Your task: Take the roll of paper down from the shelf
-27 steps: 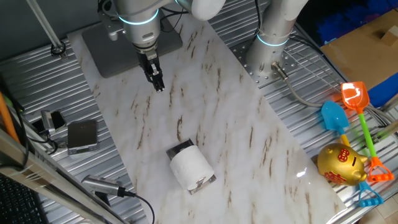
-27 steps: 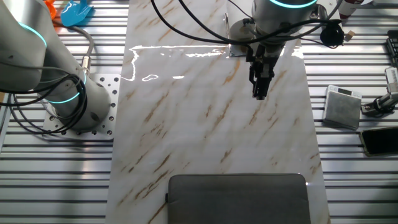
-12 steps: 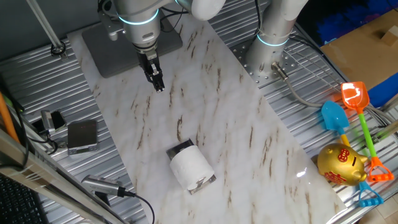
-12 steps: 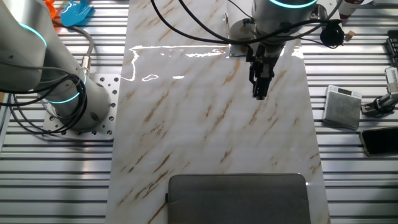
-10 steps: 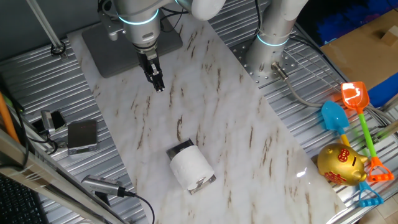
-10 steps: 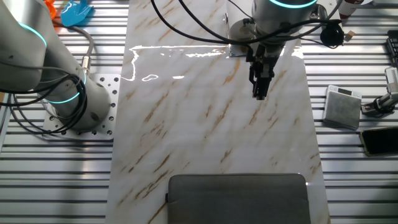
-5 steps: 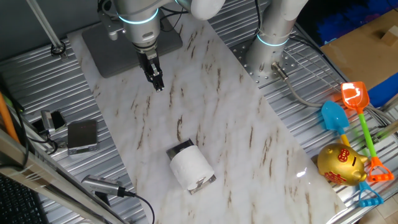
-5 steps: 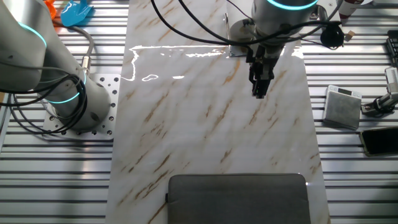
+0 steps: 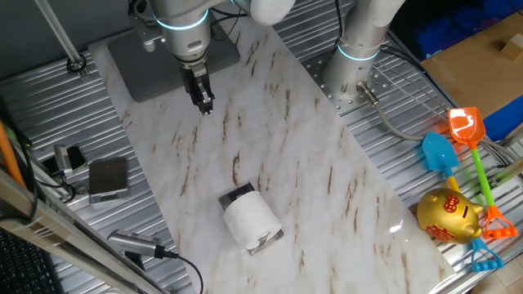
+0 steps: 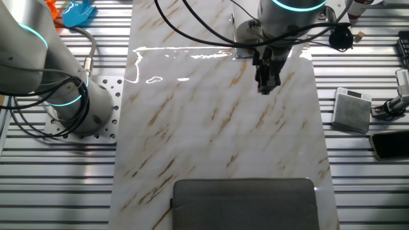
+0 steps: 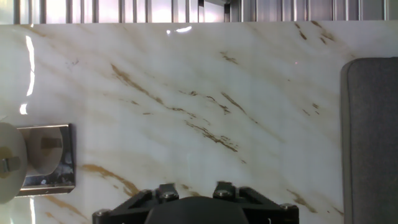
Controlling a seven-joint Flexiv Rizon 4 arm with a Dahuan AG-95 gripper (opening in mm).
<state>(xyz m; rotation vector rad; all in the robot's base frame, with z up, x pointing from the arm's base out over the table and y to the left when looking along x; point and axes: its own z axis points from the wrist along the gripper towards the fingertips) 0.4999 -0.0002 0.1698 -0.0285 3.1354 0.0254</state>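
The white roll of paper [image 9: 250, 220] lies on its side on the small black shelf [image 9: 238, 196] with a shiny metal rim, near the front of the marble board. In the hand view the roll [image 11: 9, 163] and the shelf [image 11: 51, 155] sit at the left edge. My gripper [image 9: 205, 107] hangs over the board's far part, well away from the roll, with its fingers close together and nothing between them. It also shows in the other fixed view [image 10: 264, 89]. The hand view shows the hand's black base and the fingertips.
A large grey pad [image 9: 139, 61] lies at the board's far end, also in the hand view [image 11: 370, 137]. A small dark grey box with cable [image 9: 108, 177] sits left of the board. A second arm's base [image 9: 356, 61] and plastic toys [image 9: 448, 214] stand to the right.
My gripper has stayed at about the same height above the board. The roll and the shelf have not moved.
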